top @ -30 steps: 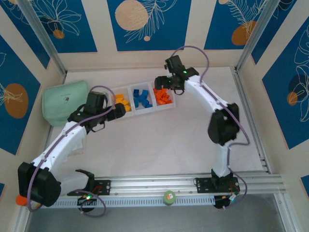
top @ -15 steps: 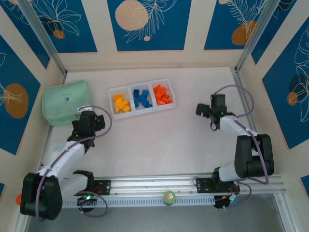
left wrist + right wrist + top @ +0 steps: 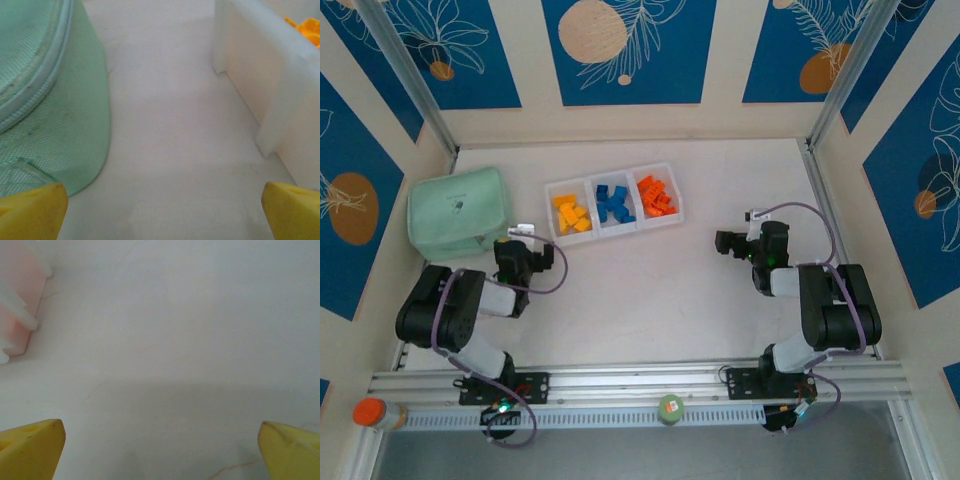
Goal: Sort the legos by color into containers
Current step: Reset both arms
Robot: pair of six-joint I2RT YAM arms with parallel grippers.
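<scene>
Arms (image 3: 825, 312) retracted; yellow, blue, orange legos (image 3: 612, 203) fill the tray's (image 3: 620, 229) 3 compartments.

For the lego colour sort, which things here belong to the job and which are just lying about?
Job: yellow bricks, blue bricks, orange bricks, three-part tray holding them.
Lying about: green pouch, orange-capped object at the near left, small green round object on the rail.
</scene>
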